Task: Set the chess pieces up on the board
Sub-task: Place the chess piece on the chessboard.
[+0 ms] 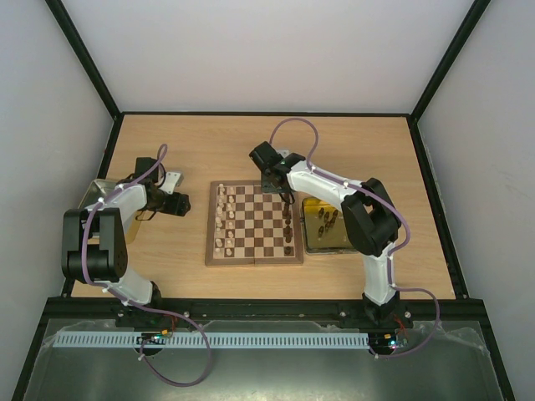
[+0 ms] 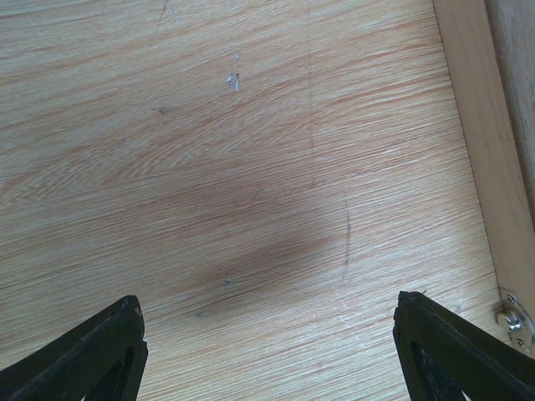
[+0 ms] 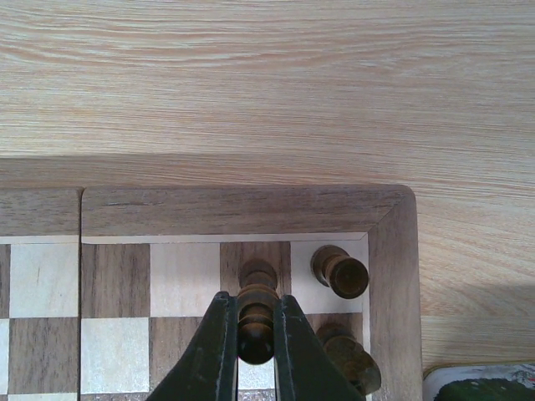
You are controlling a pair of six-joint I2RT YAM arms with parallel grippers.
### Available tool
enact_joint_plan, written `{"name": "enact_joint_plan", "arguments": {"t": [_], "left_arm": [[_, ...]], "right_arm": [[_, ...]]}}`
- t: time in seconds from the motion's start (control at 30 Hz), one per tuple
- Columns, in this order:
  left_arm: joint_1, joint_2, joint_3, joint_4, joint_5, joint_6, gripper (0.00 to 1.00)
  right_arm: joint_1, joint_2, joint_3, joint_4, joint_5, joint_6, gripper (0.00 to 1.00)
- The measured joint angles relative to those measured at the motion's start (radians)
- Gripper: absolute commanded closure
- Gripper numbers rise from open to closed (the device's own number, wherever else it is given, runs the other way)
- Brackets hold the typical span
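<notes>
The board (image 1: 255,224) lies in the middle of the table. Cream pieces (image 1: 220,219) stand in its two left columns and dark pieces (image 1: 287,227) down its right edge. My right gripper (image 3: 256,334) is shut on a dark brown piece (image 3: 256,322) whose base rests on a dark square in the board's far row, one square in from the far right corner. Two dark pieces (image 3: 340,272) stand beside it on the edge column. In the top view the right gripper (image 1: 282,194) is over that corner. My left gripper (image 2: 267,342) is open and empty over bare table, left of the board (image 1: 180,203).
A yellow-gold tray (image 1: 326,242) holding several dark pieces stands right of the board, under the right arm; its corner shows in the right wrist view (image 3: 481,383). A dull tin (image 1: 94,194) sits at the far left behind the left arm. A wooden edge strip (image 2: 485,142) runs along the left wrist view's right side.
</notes>
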Motion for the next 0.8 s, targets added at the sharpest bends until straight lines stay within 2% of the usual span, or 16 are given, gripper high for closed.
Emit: {"name": "enact_joint_plan", "arguments": {"t": [0.8], "left_arm": [[0.000, 0.000, 0.000, 0.000, 0.004, 0.000, 0.19]], "right_arm": [[0.000, -0.005, 0.044, -0.019, 0.014, -0.003, 0.98]]}}
